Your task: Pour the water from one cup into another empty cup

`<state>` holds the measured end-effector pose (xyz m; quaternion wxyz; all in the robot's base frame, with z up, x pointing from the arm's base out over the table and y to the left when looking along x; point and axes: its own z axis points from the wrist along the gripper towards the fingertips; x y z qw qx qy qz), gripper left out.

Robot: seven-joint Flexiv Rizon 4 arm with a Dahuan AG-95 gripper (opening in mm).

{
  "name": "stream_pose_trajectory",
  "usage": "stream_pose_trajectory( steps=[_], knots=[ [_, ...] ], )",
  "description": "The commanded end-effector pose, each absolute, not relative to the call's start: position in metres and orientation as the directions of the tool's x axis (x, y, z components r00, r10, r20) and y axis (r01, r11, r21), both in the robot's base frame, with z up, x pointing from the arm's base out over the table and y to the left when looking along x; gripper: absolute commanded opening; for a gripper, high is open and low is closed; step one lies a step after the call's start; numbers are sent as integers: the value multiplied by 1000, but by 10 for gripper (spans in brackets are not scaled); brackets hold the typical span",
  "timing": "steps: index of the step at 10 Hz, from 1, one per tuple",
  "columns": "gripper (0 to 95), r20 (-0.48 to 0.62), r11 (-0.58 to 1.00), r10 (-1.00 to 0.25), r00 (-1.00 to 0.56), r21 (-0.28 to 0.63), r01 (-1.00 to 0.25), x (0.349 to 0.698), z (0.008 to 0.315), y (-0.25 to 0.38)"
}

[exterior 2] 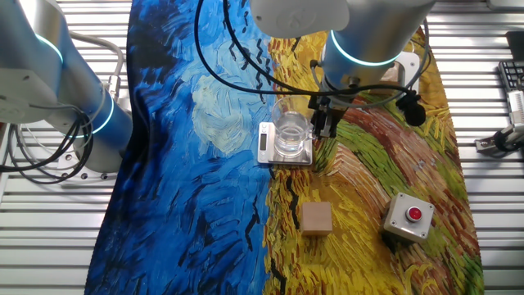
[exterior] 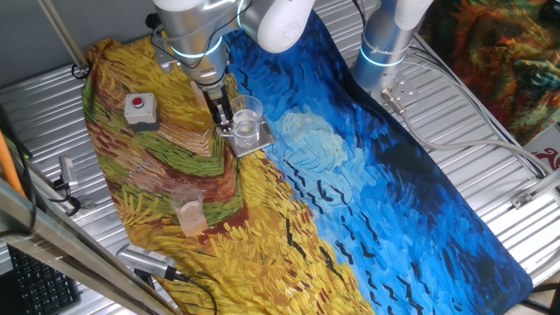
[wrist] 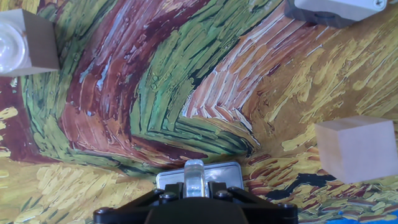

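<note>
The clear tumbler (exterior: 247, 122) stands upright on a small silver scale (exterior: 254, 144) in the middle of the painted cloth. It also shows in the other fixed view (exterior 2: 291, 131). Water fills it to about half. My gripper (exterior: 226, 114) comes down from above at the tumbler's side, and its fingers (exterior 2: 326, 123) pinch the handle at the side. In the hand view the glass handle (wrist: 194, 177) sits between my shut jaws. The small peach-tinted cup (exterior: 189, 210) stands apart toward the cloth's near-left edge. It shows at the hand view's top left (wrist: 12, 43), on a wooden block.
A grey box with a red button (exterior: 140, 109) sits left of the tumbler (exterior 2: 407, 217). A loose wooden block (exterior 2: 316, 218) lies near the scale. A second arm's base (exterior: 385, 44) stands at the back. A tool (exterior: 144, 261) lies at the cloth's left edge.
</note>
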<state>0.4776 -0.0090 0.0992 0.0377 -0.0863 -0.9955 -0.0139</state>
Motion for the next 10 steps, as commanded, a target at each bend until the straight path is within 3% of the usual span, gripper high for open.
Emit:
stream_pose_trajectory(
  steps=[1,10],
  knots=[
    [190,74,985,170,-983,22,172,478,99,-9],
    [190,61,985,167,-984,29,169,477,96,-9]
  ],
)
